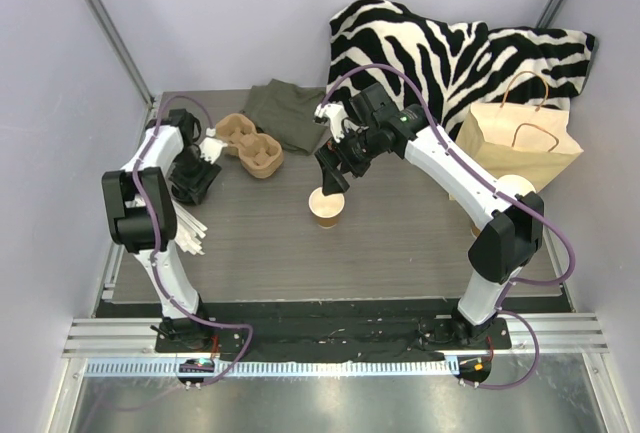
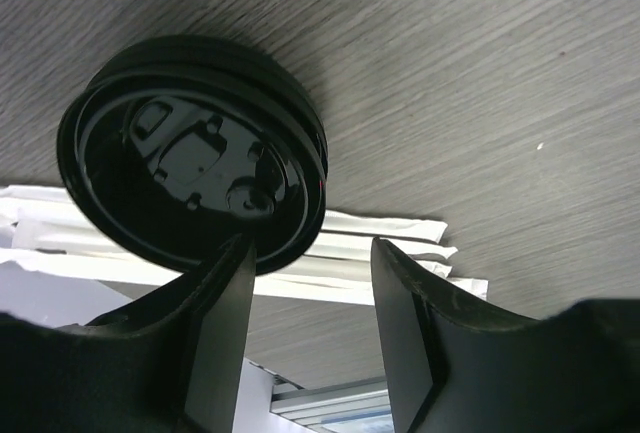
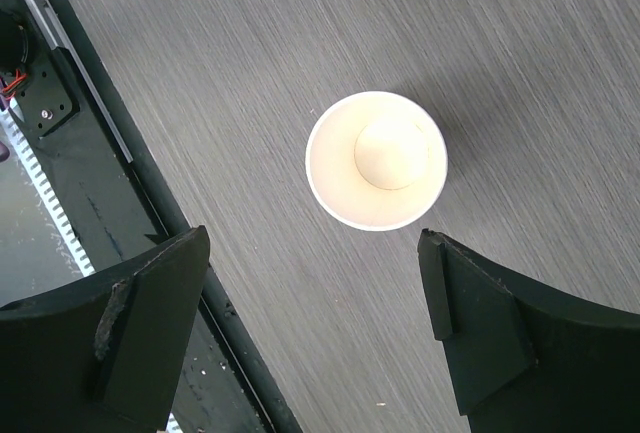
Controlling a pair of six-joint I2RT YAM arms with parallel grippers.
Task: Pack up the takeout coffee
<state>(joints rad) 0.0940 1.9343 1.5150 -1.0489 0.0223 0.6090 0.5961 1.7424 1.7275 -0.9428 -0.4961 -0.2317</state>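
Note:
The takeout coffee cup (image 1: 326,209) stands upright and lidless in the middle of the table. From above it shows a white empty inside (image 3: 376,160). My right gripper (image 1: 331,179) (image 3: 312,238) hangs open just above it, and the cup lies beyond its fingertips, not between them. At the table's left, my left gripper (image 1: 200,175) (image 2: 312,245) is at a stack of black lids (image 2: 190,148). The top lid is tilted up with its underside showing. Its rim rests against the left finger (image 2: 225,303). The jaws stand half apart with the lid's edge, table and white packets showing between them.
A brown pulp cup carrier (image 1: 250,146) lies at the back left beside a green cloth (image 1: 285,111). A kraft paper bag (image 1: 520,138) lies at the back right against a zebra-print cloth (image 1: 440,48). White wrapped straws (image 1: 190,228) (image 2: 380,228) lie near the left edge.

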